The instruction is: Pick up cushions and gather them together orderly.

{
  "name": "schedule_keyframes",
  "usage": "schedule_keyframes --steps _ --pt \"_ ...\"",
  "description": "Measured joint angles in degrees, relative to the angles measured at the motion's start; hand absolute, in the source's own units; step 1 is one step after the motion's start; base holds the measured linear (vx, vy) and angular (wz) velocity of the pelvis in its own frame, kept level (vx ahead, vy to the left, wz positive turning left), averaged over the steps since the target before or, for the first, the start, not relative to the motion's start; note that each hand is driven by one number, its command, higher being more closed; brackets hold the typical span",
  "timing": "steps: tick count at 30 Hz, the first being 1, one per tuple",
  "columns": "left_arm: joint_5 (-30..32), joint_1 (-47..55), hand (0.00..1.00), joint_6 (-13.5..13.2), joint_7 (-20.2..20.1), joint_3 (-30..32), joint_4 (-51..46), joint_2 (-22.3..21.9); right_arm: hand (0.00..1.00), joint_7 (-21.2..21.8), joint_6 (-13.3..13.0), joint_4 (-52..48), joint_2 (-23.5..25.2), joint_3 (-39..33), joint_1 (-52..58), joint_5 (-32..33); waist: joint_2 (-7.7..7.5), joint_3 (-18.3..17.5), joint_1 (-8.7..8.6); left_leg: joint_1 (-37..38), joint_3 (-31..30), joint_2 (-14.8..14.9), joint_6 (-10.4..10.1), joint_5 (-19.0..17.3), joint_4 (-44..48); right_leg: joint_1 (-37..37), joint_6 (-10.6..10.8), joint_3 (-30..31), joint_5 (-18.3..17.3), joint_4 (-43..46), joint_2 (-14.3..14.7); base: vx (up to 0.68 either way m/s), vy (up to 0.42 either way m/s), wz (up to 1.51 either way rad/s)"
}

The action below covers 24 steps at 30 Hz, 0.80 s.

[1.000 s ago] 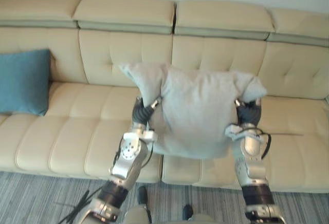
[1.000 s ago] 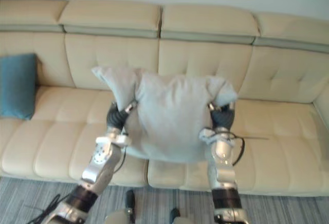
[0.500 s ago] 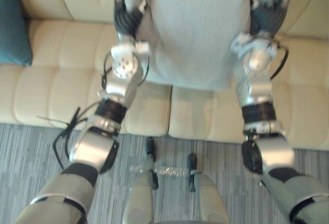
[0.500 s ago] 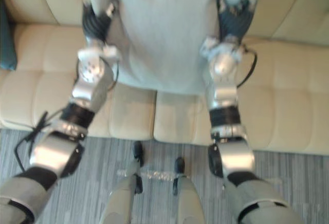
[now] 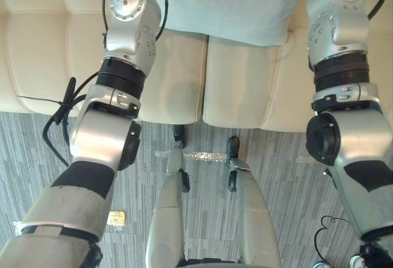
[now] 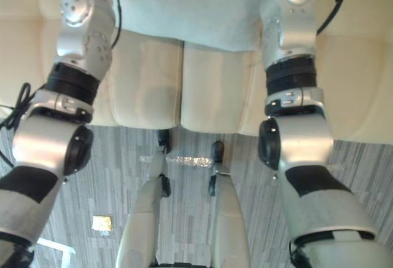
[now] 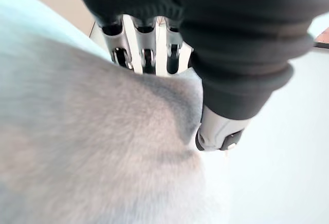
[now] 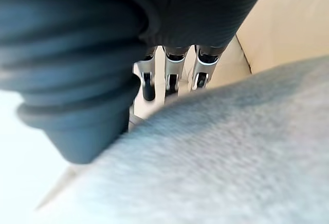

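Cushion (image 5: pixel 233 3) top cut off; left hand (image 7: pixel 218 129) opening, letting go; right hand (image 8: pixel 103 39) grip cannot tell.

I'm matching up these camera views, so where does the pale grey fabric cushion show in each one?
Left eye view: the pale grey fabric cushion at top centre, between both arms.
Right eye view: cushion at top centre too.
Left wrist view: cushion close up, being let go by the left hand.
Right wrist view: cushion close up, against the right hand.
Shared landmark: the cream tufted sofa behind it.

right hand (image 8: pixel 172 79) against grey cushion (image 8: pixel 231 147), cream sofa (image 8: pixel 288 23)
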Motion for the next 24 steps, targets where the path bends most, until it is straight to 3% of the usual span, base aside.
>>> schedule_keyframes --steps 7,10,12,16,19,22,23,24 --pt "-0.65 6.18 0.00 -0.07 -2.56 2.75 -4.78 0.65 0.00 3.78 -0.79 -6.84 -6.37 -0.52 8.11 4.66 -0.03 0.01 -0.25 1.56 0.23 0.02 -0.03 -0.03 0.94 1.44 -0.02 -0.13 -0.18 1.85 -0.06 0.04 -0.036 0.05" --pt "-0.84 11.96 0.00 -0.06 -4.21 6.62 -5.57 4.27 0.00 6.94 -1.73 -8.79 -9.16 -3.07 14.24 7.98 -0.20 -0.05 -0.37 3.74 0.35 -0.34 -0.78 -0.98 0.20 2.28 -0.59 -0.15 -2.21 4.37 -0.55 0.00 -0.049 0.10" --pt "-1.04 17.18 0.00 -0.06 -5.29 10.18 -6.91 6.94 0.00 8.80 -2.20 -9.49 -9.87 -6.09 20.02 10.46 -0.22 -0.04 -0.32 5.45 0.81 -0.11 -0.24 -1.72 -0.80 3.52 -0.84 -0.39 -2.48 4.42 -0.44 -0.02 -0.064 0.03" --pt "-1.79 29.45 0.00 -0.09 -7.68 12.72 -13.86 7.73 0.00 11.17 -2.58 -16.51 -9.67 -10.96 35.50 12.70 -0.28 -0.08 -0.27 9.19 2.09 -0.23 0.46 -2.21 -1.19 7.69 -0.78 -0.49 -2.52 3.37 -0.78 0.00 -0.033 0.04" --pt "-0.34 42.76 0.00 -0.11 -9.79 12.45 -20.43 6.01 0.00 13.72 -3.28 -25.99 -5.79 -14.46 50.86 12.32 -1.03 -0.52 -0.46 13.11 2.01 -1.07 1.43 -2.63 -1.02 12.17 0.07 -0.50 -3.60 2.93 -1.49 0.06 -0.037 0.14" --pt "3.11 58.56 0.00 0.04 -12.97 9.48 -24.13 1.92 0.00 17.03 -3.86 -30.53 3.07 -15.06 66.25 9.92 -3.12 -2.09 -0.24 16.26 1.92 -1.47 1.58 -5.20 1.29 17.24 0.06 -0.57 -4.89 1.44 -1.97 0.07 -0.050 0.09" --pt "3.47 59.47 0.00 0.07 -13.25 9.24 -24.12 1.58 0.00 17.27 -3.85 -30.60 3.67 -15.06 67.14 9.83 -3.17 -2.12 -0.21 16.56 1.92 -1.48 1.57 -5.28 1.37 17.65 0.07 -0.60 -4.92 1.32 -1.98 0.08 -0.046 0.06" --pt "5.78 66.35 0.00 0.63 -15.54 7.70 -23.69 -1.40 0.00 19.02 -3.68 -30.73 8.48 -15.03 73.10 7.40 -3.87 -2.89 -0.17 18.46 1.94 -1.55 1.35 -6.40 1.92 20.24 -0.01 -0.68 -5.17 0.38 -2.06 0.09 -0.036 0.03"
